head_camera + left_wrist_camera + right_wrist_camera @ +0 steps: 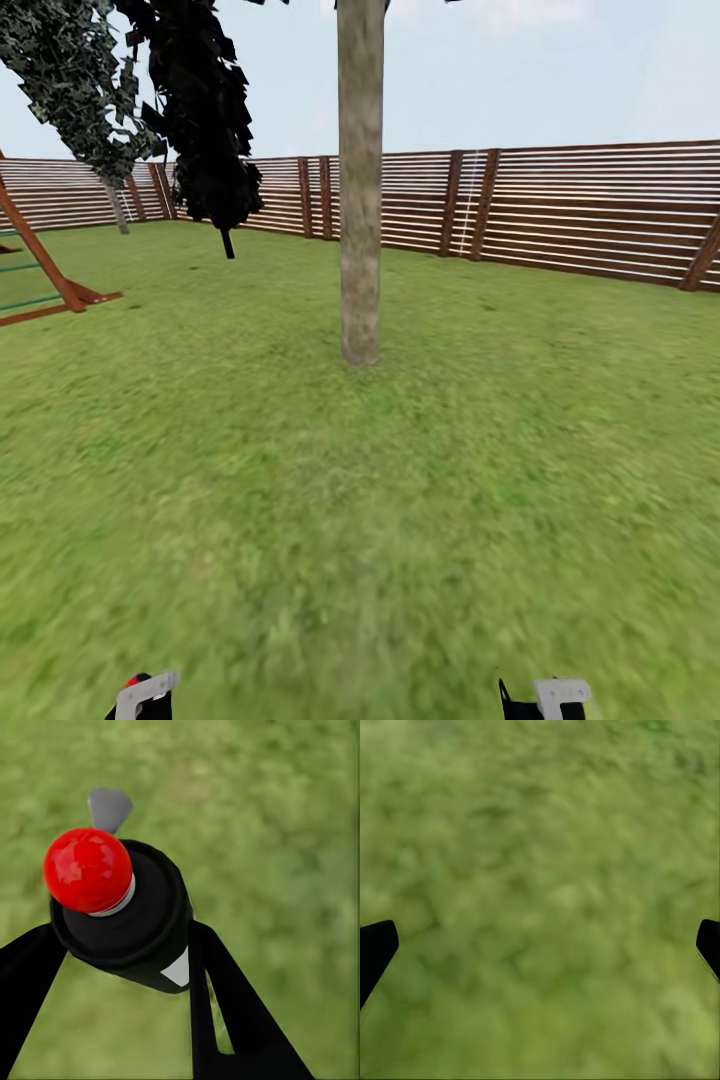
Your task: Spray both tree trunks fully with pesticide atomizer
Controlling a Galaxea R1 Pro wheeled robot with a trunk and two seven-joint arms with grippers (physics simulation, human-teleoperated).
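Clutching the pesticide atomizer (131, 915) between my left gripper (124, 967) fingers above the grass (285, 832), I'm spreading my right gripper (540, 945) wide, facing the tree trunk (360, 200) ahead.

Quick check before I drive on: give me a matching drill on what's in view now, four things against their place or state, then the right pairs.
Things:
1. pesticide atomizer
2. tree trunk
3. right gripper
4. fence

Place or state:
A. open over bare grass, nothing between its fingers
B. held between the left gripper's dark fingers, red tip toward the camera
C. runs along the far edge of the lawn
D. stands upright on the grass straight ahead

Pairs: 1-B, 2-D, 3-A, 4-C
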